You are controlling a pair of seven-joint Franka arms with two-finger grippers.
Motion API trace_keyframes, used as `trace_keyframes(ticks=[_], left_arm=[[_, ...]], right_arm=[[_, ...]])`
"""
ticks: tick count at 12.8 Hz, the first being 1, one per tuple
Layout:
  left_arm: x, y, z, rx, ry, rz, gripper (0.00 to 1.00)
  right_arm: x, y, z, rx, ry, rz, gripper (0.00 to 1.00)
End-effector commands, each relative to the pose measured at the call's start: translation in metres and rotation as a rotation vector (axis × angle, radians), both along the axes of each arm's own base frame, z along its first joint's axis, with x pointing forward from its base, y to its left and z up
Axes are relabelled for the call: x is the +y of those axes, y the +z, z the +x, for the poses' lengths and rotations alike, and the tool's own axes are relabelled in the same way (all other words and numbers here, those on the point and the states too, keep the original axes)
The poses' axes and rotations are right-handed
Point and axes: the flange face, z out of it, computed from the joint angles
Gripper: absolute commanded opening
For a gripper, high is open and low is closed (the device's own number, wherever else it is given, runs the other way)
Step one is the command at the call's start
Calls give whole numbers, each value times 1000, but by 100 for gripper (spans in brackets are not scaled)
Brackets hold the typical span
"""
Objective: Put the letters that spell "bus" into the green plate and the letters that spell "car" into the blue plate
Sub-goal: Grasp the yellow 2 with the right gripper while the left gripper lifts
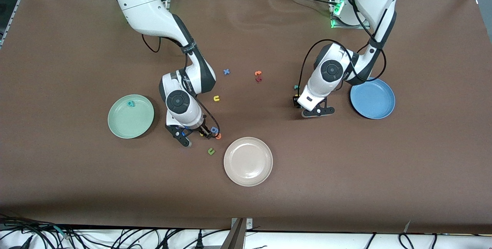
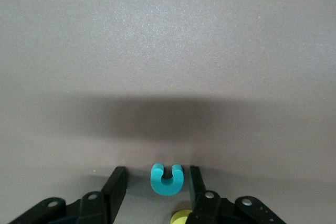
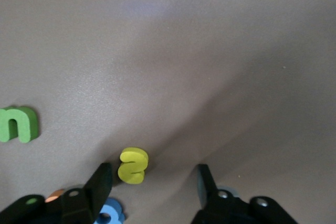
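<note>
Brown tabletop: right gripper point(image 3: 152, 179) fingers spread around yellow "s" point(image 3: 133, 165); left gripper point(image 2: 157, 184) fingers spread around teal "c" point(image 2: 167, 179).

Both arms reach down over the tabletop, wrists bent so the pincers point straight down. The left pincer point(image 2: 157, 184) sits low with its fingers parted. The right pincer point(image 3: 152, 182) is down low too, fingers spread apart.

Teal "c" point(image 2: 167, 179), yellow "s" point(image 3: 133, 165), seemingly.
</note>
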Motion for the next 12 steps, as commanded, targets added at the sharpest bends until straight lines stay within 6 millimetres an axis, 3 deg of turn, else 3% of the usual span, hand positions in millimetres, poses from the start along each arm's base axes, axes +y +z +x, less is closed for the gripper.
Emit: trace_keyframes(ticks=[1,2,4,6,8,9,10,12], left_arm=[[-1,0,3,-8,-9,1,57],[-1,0,3,-10,-9,0,57],[-1,-2,3,-7,-9,1,37],[-1,0,3,-10,-9,0,17],[-1,1,4,-10,-12,0,6],[3,7,7,-17,-19,0,5],[16,21,14,-29,-65,3,4],[68,61,31,-6,-159,25,6]], right_arm=[[5,2,8,-20,-4,8,28],[5,3,8,-20,-5,7,19],[5,5,9,-22,3,6,1],[4,11,10,-21,10,1,0],[-5,21,9,13,66,-65,0],[-16,38,12,33,121,-106,0],[-33,59,17,46,184,-129,0],[-83,85,22,151,307,-181,0]])
